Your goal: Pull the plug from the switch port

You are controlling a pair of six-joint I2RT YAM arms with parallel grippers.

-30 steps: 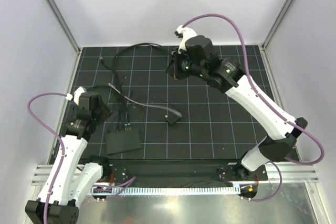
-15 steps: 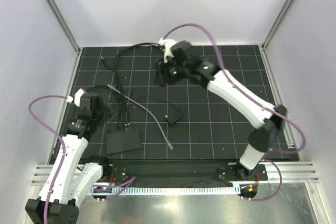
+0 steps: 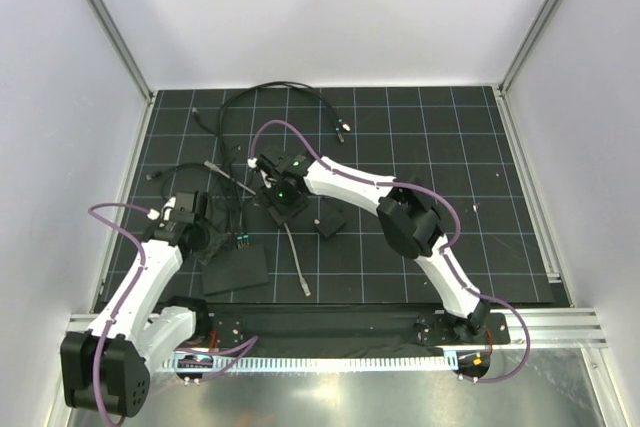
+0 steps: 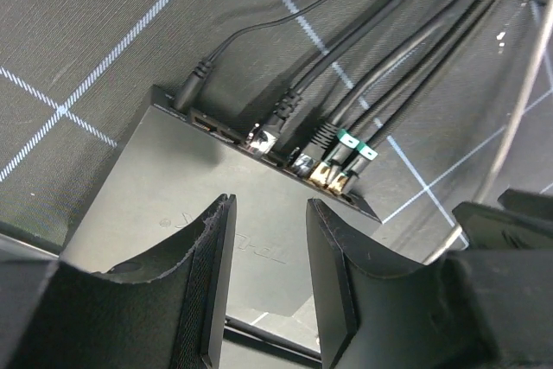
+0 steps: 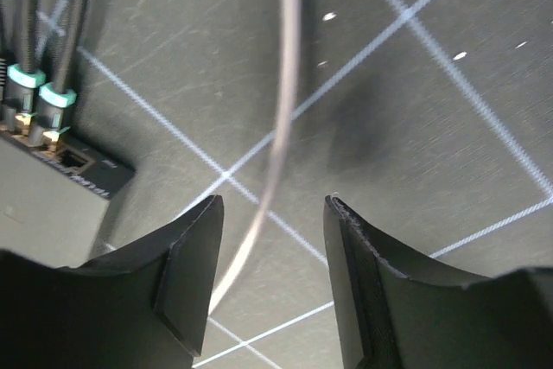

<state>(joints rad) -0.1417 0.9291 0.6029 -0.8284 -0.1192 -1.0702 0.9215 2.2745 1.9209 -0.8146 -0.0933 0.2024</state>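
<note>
The switch [image 3: 236, 269] is a flat black box at the front left of the mat. In the left wrist view its far edge [image 4: 226, 135] holds several plugs [image 4: 324, 172] in a row of ports. My left gripper [image 4: 270, 205] hangs open just above the box's top, with nothing between its fingers. My right gripper [image 3: 280, 211] reaches in from the right, just behind the switch, and is open. A loose grey cable [image 5: 285, 84] runs blurred under its jaws, not pinched. An empty port [image 5: 76, 160] shows at the switch's corner beside two green-booted plugs [image 5: 41, 92].
The grey cable [image 3: 295, 262] trails toward the front, its free end lying on the mat. A small black square block [image 3: 330, 222] sits right of the right gripper. Black cables [image 3: 280, 89] loop across the back of the mat. White enclosure walls stand on three sides.
The right arm swung from the back of the mat down to the switch and its jaws opened. The grey cable's free end swept forward. The left gripper dropped closer to the switch.
</note>
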